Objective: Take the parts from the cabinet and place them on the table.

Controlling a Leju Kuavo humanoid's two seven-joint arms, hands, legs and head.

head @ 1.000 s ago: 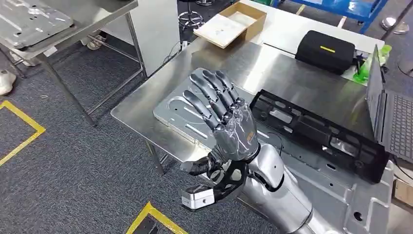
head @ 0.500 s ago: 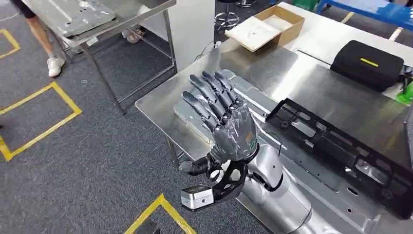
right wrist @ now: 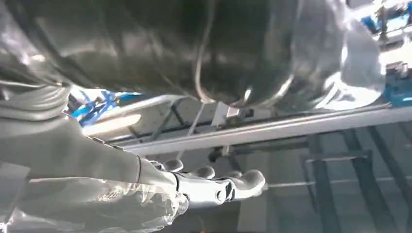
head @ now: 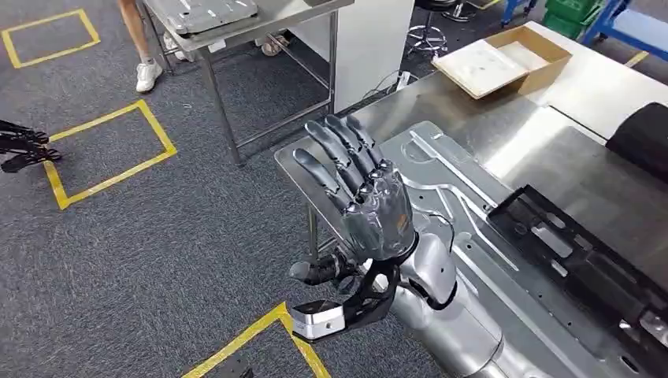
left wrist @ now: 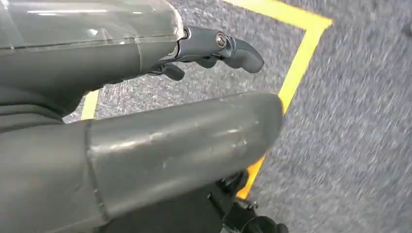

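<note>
My right hand (head: pixel 358 197) is raised in front of me over the table's near corner, fingers spread and straight, holding nothing. The left wrist view looks past its thumb (left wrist: pixel 184 141) and fingers (left wrist: pixel 228 46) to carpet with yellow tape. A large stamped metal part (head: pixel 473 213) lies flat on the steel table (head: pixel 394 106) just beyond the raised hand. Another metal part (head: pixel 209 14) rests on the steel rack at the far left. My left hand hangs low over the carpet, fingers stretched out with nothing in them.
A black slotted tray (head: pixel 583 252) lies on the table to the right. An open cardboard box (head: pixel 504 59) and a black case (head: pixel 642 138) sit farther back. A person's leg and white shoe (head: pixel 146 75) stand by the rack. Yellow tape squares (head: pixel 110 150) mark the carpet.
The camera has turned left, so the table, tray and box have slid right and the rack and floor markings have come into view. My right hand keeps the same raised, spread pose.
</note>
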